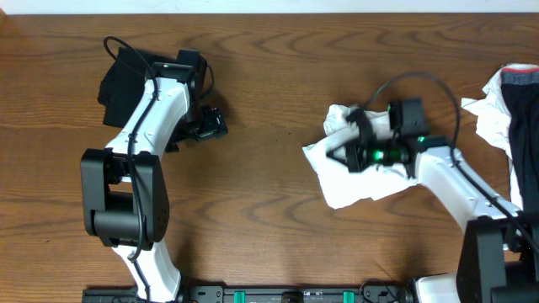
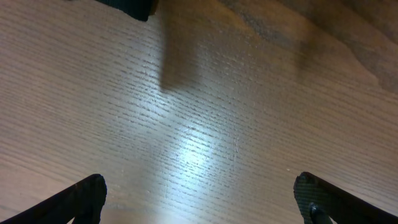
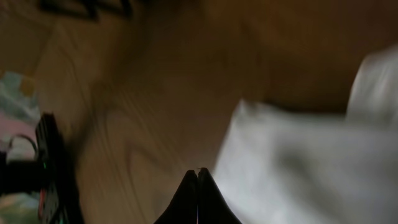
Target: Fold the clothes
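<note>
A crumpled white garment (image 1: 358,187) of the clothes lies on the table right of centre. My right gripper (image 1: 335,156) lies over its upper left part. In the right wrist view the right gripper (image 3: 198,172) is shut, fingertips pressed together with nothing visible between them. The white cloth (image 3: 298,162) spreads just to their right. My left gripper (image 1: 210,124) hovers over bare wood, beside a black garment (image 1: 122,80) at the back left. From the left wrist camera the left gripper (image 2: 199,190) stands wide open and empty, with a corner of the black garment (image 2: 132,6) at the top edge.
A heap of more clothes, white and dark (image 1: 509,105), sits at the right edge of the table. Bare wood (image 1: 269,210) lies between the two arms. The arm bases stand along the front edge.
</note>
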You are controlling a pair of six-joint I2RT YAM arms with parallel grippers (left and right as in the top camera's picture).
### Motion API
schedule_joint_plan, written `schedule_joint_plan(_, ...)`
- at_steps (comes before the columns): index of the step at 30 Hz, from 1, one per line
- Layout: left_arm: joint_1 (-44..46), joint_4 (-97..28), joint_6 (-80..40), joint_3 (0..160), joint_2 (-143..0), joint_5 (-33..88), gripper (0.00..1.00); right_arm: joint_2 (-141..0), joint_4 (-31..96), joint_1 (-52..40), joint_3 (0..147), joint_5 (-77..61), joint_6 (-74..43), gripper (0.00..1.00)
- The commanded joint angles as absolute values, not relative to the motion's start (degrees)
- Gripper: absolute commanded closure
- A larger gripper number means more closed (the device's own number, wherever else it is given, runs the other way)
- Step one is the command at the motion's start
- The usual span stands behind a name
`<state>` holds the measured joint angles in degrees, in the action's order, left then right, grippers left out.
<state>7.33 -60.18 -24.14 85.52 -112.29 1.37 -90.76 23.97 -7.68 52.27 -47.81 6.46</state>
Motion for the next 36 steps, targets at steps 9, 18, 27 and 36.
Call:
schedule_joint_plan(9,7.3,-60.5,-24.1,85.2,-113.1,1.3,0.02,-95.1,23.0,-7.3,53.1,-38.7,6.6,0.99)
schedule_joint_plan(18,7.3,-60.5,-24.1,85.2,-113.1,1.3,0.02,-109.1,15.4,-7.4,53.2,-41.5,6.9,0.98)
schedule_joint_plan(27,7.3,-60.5,-24.1,85.2,-113.1,1.3,0.02,-100.9,20.0,-4.0,59.8,-45.0,6.9,0.98)
schedule_joint_plan(36,7.3,-60.5,-24.1,85.2,-113.1,1.3,0.02,-90.3,27.8,5.4,61.7,-31.3,6.9,0.95)
